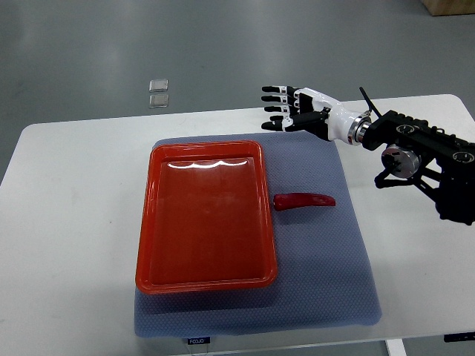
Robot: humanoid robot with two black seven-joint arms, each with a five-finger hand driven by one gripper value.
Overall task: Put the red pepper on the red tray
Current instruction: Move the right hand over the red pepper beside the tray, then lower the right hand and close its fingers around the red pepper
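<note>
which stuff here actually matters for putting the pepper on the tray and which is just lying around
For the job:
red pepper, lying on the mat right of the tray
red tray, nothing in it
right hand, fingers spread, holding nothing, above the mat's far edge

Just lying about:
blue-grey mat under tray and pepper
white table
two small clear squares on the floor beyond the table

Red pepper [304,201], red tray [205,215], blue-grey mat [326,274]

A small label [197,340] on the mat's [326,282] front edge is too small to read
</note>
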